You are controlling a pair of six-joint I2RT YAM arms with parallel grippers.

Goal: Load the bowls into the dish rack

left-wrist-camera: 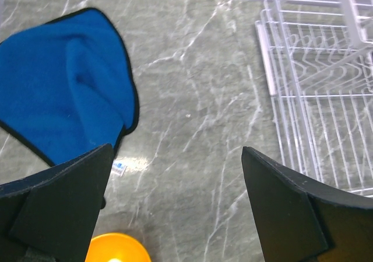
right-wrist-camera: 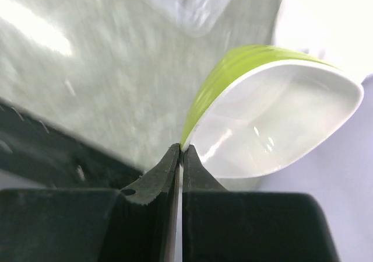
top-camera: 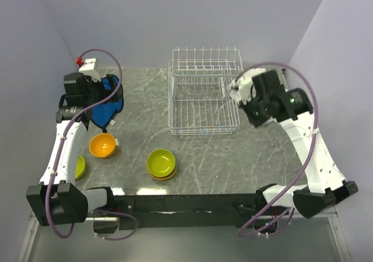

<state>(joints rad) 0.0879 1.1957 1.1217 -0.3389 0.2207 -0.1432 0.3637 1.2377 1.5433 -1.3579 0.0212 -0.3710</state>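
Note:
The white wire dish rack [top-camera: 201, 113] stands at the back middle and holds no bowls; it also shows in the left wrist view [left-wrist-camera: 315, 98]. My right gripper [top-camera: 239, 93] is at the rack's right side. In the right wrist view the right gripper [right-wrist-camera: 182, 148] is shut on the rim of a bowl [right-wrist-camera: 274, 116], lime green outside and white inside, held tilted. An orange bowl [top-camera: 103, 145] sits front left and shows in the left wrist view [left-wrist-camera: 116, 249]. A lime green bowl [top-camera: 161, 163] sits front centre, stacked on something orange. Another lime green bowl [top-camera: 80, 166] is partly hidden by the left arm. My left gripper [top-camera: 98, 101] is open and empty, as the left wrist view [left-wrist-camera: 175, 215] shows. No light blue bowl is in view.
A blue cloth with black edging [top-camera: 108, 104] lies at the back left beside the left gripper; it also shows in the left wrist view [left-wrist-camera: 64, 93]. Grey walls close in the table on three sides.

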